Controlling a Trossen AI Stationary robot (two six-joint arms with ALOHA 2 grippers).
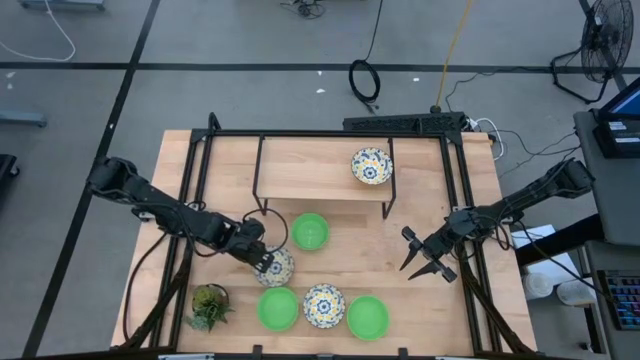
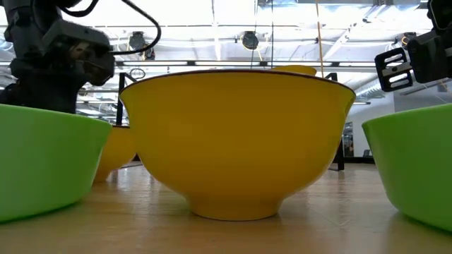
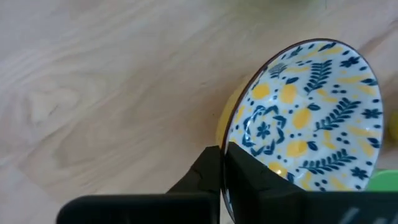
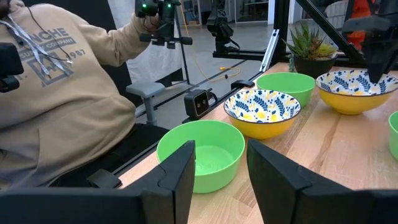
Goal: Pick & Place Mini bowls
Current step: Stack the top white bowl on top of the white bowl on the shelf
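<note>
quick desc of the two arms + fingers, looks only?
Both arms are dark, near-black, built of jointed segments, with black cable looping alongside the left arm. The left gripper has matte black, blocky fingers. The right gripper has two black pointed fingers, flat-sided and angular up close. No markings visible on either.
</note>
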